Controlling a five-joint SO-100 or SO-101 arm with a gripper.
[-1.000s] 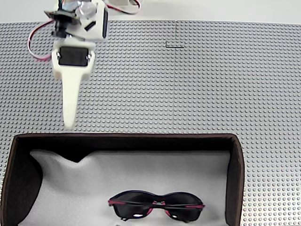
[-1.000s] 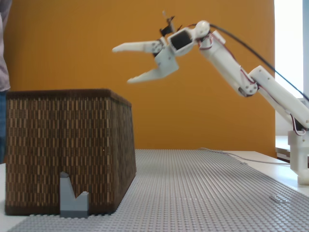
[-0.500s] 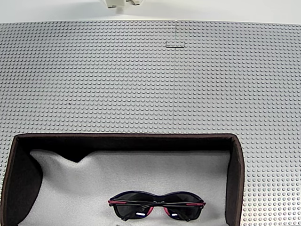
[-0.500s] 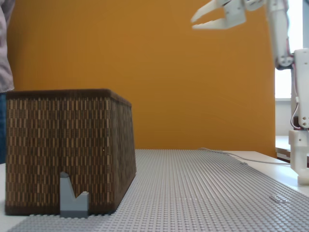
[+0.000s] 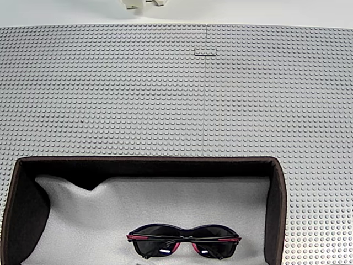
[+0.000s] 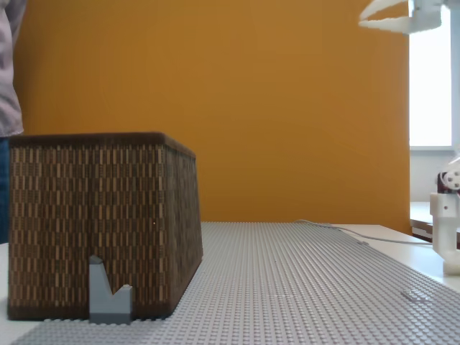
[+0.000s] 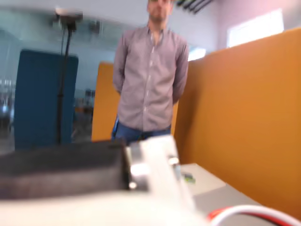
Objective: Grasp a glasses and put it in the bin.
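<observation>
The glasses (image 5: 183,240), dark-lensed with a black and red frame, lie on the white lining inside the bin (image 5: 143,160) at the bottom of a fixed view from above. From the side, the bin (image 6: 93,223) stands at the left as a brown woven box. My white gripper (image 6: 363,19) hangs high at the top right of that fixed view, far from the bin. It is open and holds nothing. The wrist view is blurred and points across the room.
A grey studded mat (image 5: 204,99) covers the table behind the bin. A small grey block (image 6: 110,295) leans against the bin's near wall. My arm's base (image 6: 449,233) stands at the right edge. A person (image 7: 149,80) stands in front of an orange partition (image 7: 244,108).
The arm has swung up and back from the mat beside the bin toward its base, leaving the view from above. The glasses have stayed in the bin.
</observation>
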